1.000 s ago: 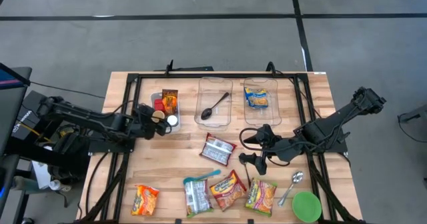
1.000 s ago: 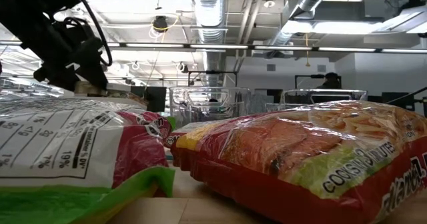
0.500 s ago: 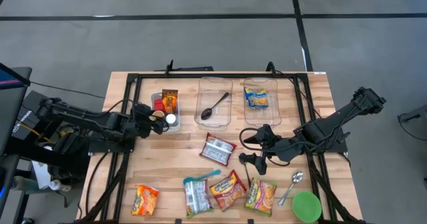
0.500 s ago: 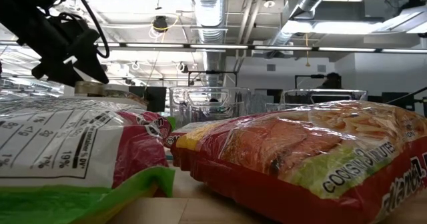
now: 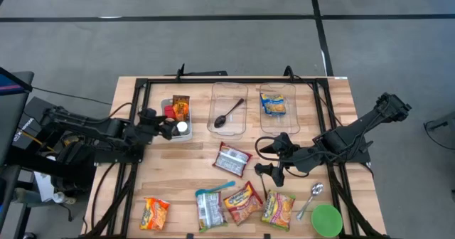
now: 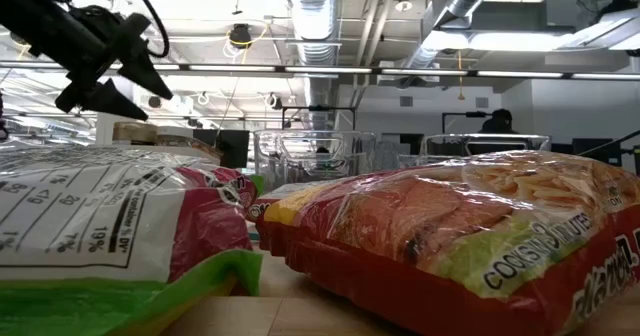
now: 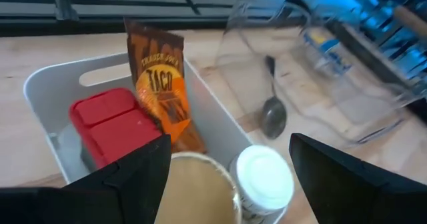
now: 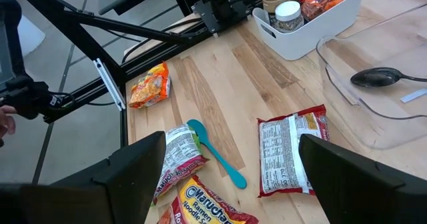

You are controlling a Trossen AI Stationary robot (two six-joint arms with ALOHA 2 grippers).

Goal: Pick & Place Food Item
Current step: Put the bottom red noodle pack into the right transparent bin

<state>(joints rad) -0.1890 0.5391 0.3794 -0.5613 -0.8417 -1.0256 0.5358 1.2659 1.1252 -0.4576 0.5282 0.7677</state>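
Where packets (image 5: 234,159) lie, six, three spoons (image 5: 228,114)

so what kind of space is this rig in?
Probably a lab or industrial workshop. The low view shows exposed ceiling ducts and strip lighting; the high view shows a bare concrete floor around the wooden table, with a black metal frame on it.

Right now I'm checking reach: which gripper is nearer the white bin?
Left. The left gripper hovers open at the white bin's edge; the right gripper hangs open mid-table, well off to its side.
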